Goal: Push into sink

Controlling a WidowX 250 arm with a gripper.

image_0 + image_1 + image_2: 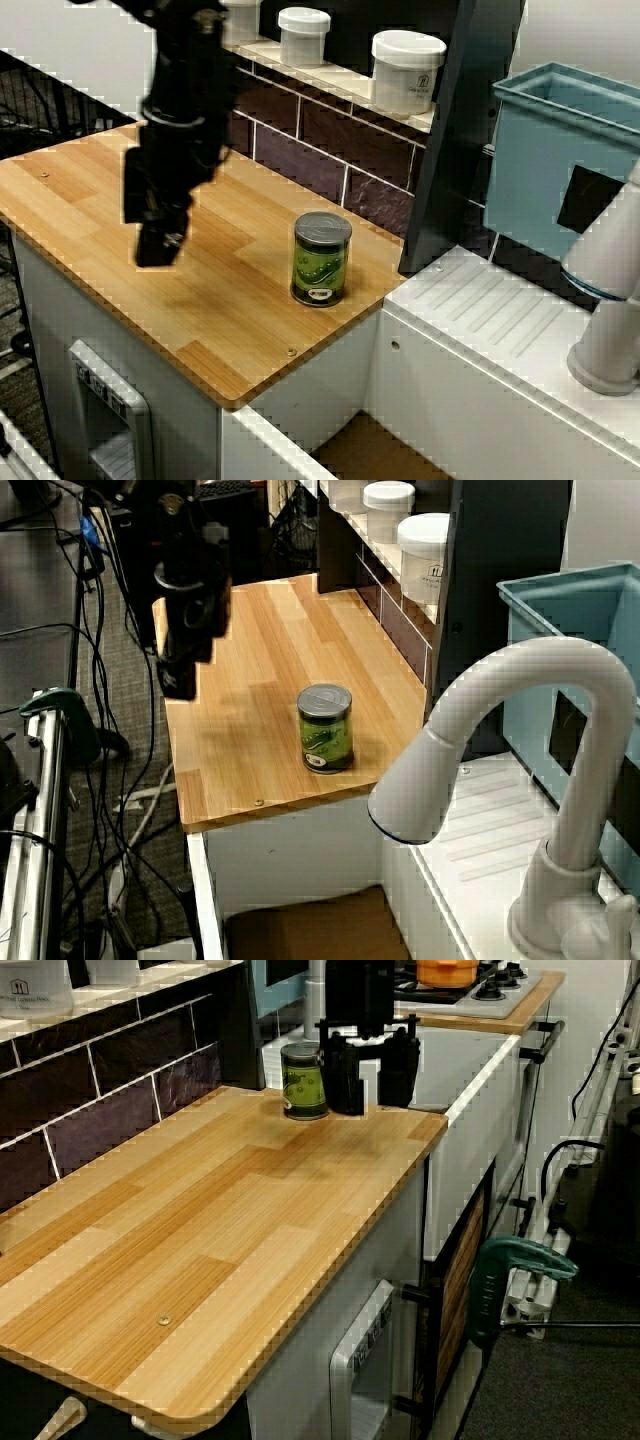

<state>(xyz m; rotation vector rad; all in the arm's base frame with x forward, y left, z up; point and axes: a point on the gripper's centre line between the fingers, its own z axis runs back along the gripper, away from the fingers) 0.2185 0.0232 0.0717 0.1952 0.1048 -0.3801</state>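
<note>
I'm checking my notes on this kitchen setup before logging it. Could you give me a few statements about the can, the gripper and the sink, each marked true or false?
1. The green can stands upright on the wooden counter. True.
2. The gripper is closed around the can. False: it hangs above the counter, apart from the can, holding nothing.
3. The can is already in the sink. False: it stands on the wood, near the edge that borders the basin.
4. White jars sit on the tiled ledge behind the counter. True.
5. The white faucet is running water. False: no water shows.
</note>
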